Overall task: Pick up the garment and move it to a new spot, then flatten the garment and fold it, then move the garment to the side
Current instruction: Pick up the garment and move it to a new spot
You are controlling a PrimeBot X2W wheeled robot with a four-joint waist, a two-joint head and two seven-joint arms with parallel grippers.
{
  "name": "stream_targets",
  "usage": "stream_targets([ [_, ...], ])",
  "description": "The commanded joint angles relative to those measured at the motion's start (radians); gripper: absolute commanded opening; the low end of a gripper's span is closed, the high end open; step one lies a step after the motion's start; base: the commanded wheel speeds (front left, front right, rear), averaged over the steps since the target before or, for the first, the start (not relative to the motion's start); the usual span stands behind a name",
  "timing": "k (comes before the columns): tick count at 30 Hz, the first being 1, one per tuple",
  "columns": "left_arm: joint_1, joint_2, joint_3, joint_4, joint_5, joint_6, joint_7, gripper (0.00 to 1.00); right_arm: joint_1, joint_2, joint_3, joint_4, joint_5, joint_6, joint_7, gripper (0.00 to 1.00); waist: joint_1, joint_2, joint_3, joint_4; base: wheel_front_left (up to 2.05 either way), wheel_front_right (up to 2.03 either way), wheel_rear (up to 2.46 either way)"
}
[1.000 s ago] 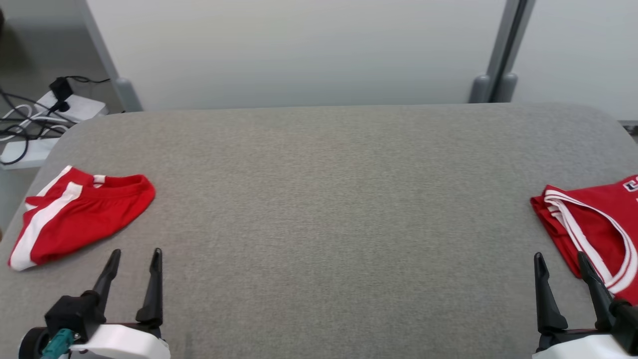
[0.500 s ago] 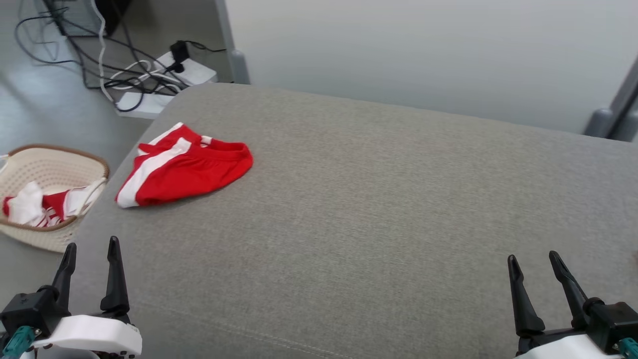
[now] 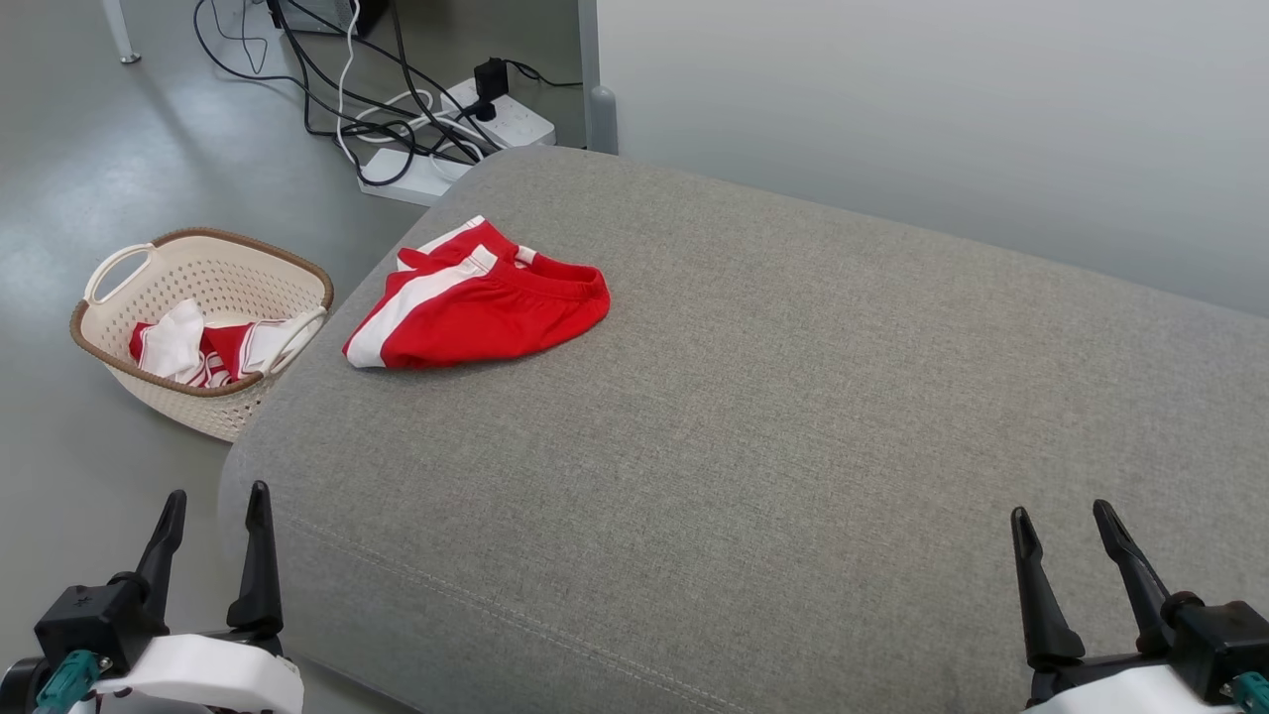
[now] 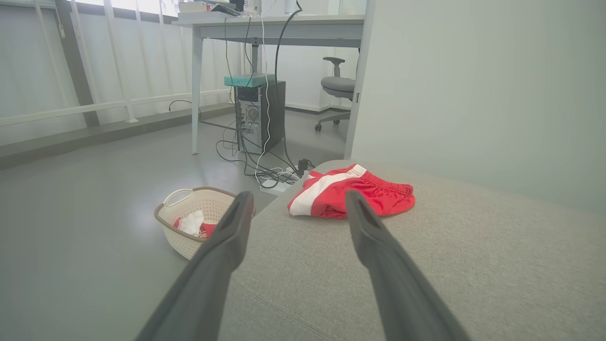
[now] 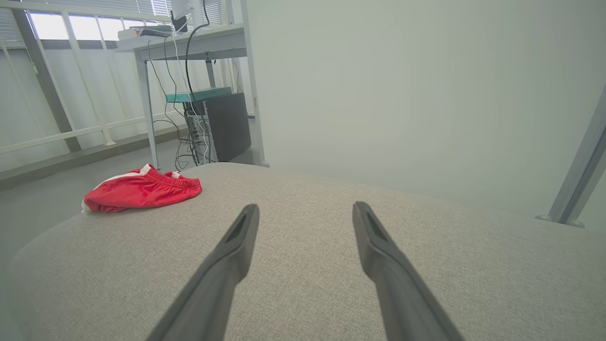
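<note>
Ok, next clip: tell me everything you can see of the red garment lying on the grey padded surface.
The red garment looks like sports shorts in a thin knit: red body, broad white side stripe, gathered waistband. It lies folded over in a compact, rumpled bundle, not flat, near the far left corner of the grey padded surface. Only that surface touches it; the left gripper and right gripper, both open, stand well short of it.
</note>
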Motion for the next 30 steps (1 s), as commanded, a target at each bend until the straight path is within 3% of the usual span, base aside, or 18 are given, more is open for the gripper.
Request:
stream_targets([
  [1, -0.059, 0.019, 0.033, -0.017, 0.010, -0.013, -0.013, 1.00, -0.030, -0.012, 0.028, -0.021, 0.009, 0.000, -0.012, 1.00, 0.0000, 0.0000, 0.001, -0.001, 0.00, 0.00, 0.00],
  [10, -0.105, 0.023, 0.011, -0.007, 0.014, -0.046, -0.009, 1.00, -0.035, -0.012, 0.030, -0.014, 0.010, 0.000, -0.011, 1.00, 0.0000, 0.0000, 0.006, -0.014, 0.00, 0.00, 0.00],
  [18, -0.379, 0.112, -0.013, -0.025, 0.017, -0.131, 0.115, 1.00, -0.058, -0.012, 0.043, -0.038, -0.011, 0.000, 0.007, 1.00, 0.0000, 0.0000, 0.053, -0.077, 0.00, 0.00, 0.00],
  [24, -0.648, 0.164, -0.029, 0.158, -0.031, -0.226, 0.261, 1.00, -0.092, -0.012, 0.064, -0.074, -0.038, 0.000, 0.022, 1.00, 0.0000, 0.0000, 0.135, -0.189, 0.00, 0.00, 0.00],
  [30, -0.829, 0.219, -0.029, 0.442, -0.119, -0.273, 0.419, 1.00, -0.136, -0.012, 0.086, -0.099, -0.051, 0.000, 0.026, 1.00, 0.0000, 0.0000, 0.250, -0.320, 0.00, 0.00, 0.00],
])
